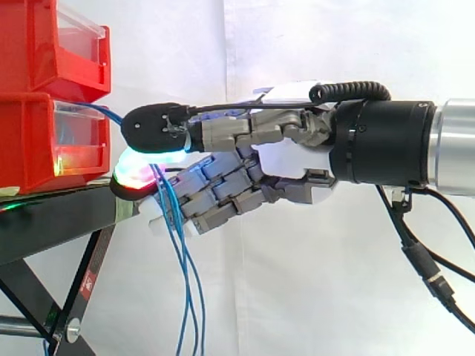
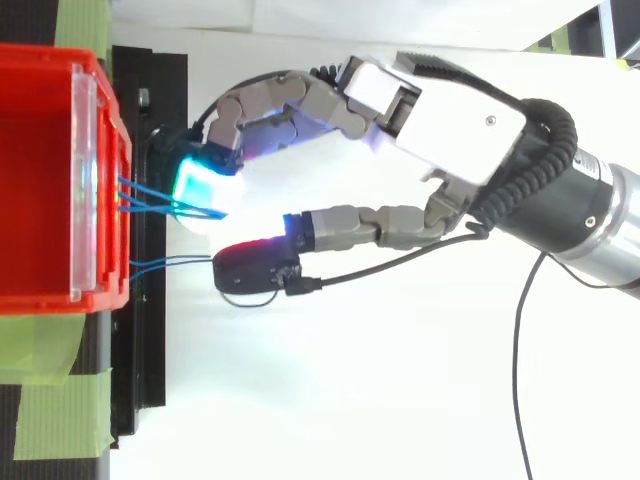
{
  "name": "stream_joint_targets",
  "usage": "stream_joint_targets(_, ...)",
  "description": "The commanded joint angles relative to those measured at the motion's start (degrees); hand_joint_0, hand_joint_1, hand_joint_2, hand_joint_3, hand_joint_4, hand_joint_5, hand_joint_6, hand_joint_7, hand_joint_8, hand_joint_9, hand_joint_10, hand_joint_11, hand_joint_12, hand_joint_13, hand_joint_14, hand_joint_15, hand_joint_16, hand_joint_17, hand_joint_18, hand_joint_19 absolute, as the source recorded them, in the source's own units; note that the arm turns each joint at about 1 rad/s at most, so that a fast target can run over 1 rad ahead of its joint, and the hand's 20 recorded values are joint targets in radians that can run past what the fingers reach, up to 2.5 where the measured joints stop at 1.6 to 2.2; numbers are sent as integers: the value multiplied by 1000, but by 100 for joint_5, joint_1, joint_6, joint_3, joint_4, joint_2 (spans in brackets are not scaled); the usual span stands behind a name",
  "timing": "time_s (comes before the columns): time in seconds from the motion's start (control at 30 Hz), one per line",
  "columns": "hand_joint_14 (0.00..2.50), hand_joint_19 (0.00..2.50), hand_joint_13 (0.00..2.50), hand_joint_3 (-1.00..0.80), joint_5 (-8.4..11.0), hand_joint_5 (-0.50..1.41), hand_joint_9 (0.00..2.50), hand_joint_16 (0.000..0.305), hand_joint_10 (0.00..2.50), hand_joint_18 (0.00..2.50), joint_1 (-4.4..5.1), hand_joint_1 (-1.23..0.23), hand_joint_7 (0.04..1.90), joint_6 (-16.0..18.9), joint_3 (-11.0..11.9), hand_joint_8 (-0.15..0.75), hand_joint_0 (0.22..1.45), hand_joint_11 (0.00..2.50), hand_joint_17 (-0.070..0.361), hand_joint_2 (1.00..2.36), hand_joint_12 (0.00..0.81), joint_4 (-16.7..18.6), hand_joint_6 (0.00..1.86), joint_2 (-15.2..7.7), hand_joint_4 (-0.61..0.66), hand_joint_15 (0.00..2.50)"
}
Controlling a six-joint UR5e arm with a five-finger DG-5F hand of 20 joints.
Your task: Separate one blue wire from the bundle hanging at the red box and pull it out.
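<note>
Wires: blue wires (image 1: 182, 297) emerged from the front of the red box (image 1: 30, 148) at the left of the frame and hung as a loose bundle to the lower edge of the side view, crossing the tip of the hand (image 1: 286, 159) on the way.
Split: from above, the strands emerged from the box in two close groups, and both met the hand's tip.
Hand: it lay level, entering from the right, its tip just beside the box front and above the edge of the black stand (image 1: 52, 215).
Fingers: whether they clamped a strand or only lay among the bundle could not be told.
Risk, extra strands: the strands ran touching or nearly so where the hand met them, so a pull would likely have dragged several, not one.
Risk, slip: the thin, smooth wire probably offered little to hold, and a light hold could have let it slide free mid-pull.
Risk, snag: the far ends sat hidden inside the box. A caught end could have tugged the box, which carried an upper red bin (image 1: 44, 37), toward the stand's edge.
Risk, contact: little room lay between hand, box and stand, so a crooked pull could have knocked one of them.
</note>
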Motion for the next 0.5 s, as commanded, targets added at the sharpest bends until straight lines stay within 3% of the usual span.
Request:
stream_joint_targets(0.0,15,207,801,-108,-49,-151,940,51,16,649,3,-733,920,150,5,399,593,509,114,1019,426,-86,859,0,148,426)
stream_joint_targets(0.13,16,213,864,-103,-111,-150,956,49,14,680,12,-734,921,941,5,406,596,517,111,1019,433,-350,860,0,149,464)
stream_joint_targets(0.47,17,219,977,-99,-225,-148,1010,47,15,722,12,-736,937,1574,5,422,601,571,106,1018,435,-552,860,0,150,555)
